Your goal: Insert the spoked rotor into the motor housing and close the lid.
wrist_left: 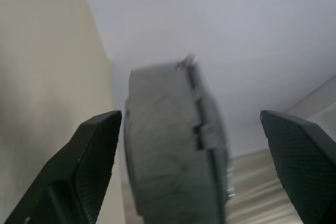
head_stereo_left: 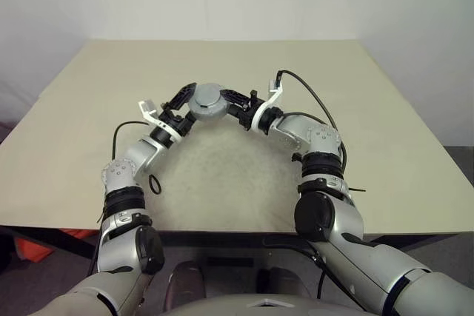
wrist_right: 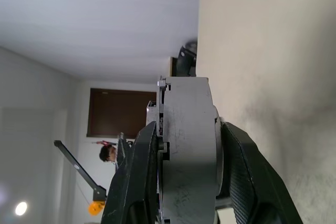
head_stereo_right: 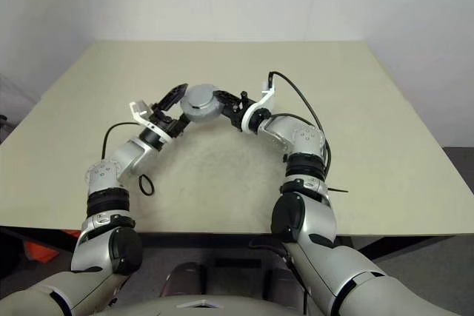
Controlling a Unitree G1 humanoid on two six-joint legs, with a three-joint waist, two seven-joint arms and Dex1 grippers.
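The lid (head_stereo_left: pixel 206 100), a smooth light-grey round cap, is held in the air over the middle of the table (head_stereo_left: pixel 385 146) with its plain face towards me. My right gripper (head_stereo_left: pixel 227 103) is shut on it from the right. In the right wrist view its fingers (wrist_right: pixel 244 166) clamp the lid (wrist_right: pixel 191 140), with the thin darker edge of the motor housing (wrist_right: pixel 160 124) joined to it. My left gripper (head_stereo_left: pixel 185 106) is open on the left side; its fingers (wrist_left: pixel 97 145) stand wide on either side of the grey body (wrist_left: pixel 168 150) without touching it. The spoked rotor is hidden.
A small black loop of the arm's own cable shows near my left forearm. Black cables loop over both wrists. A person (wrist_right: pixel 108 153) stands far off in the room beyond the table.
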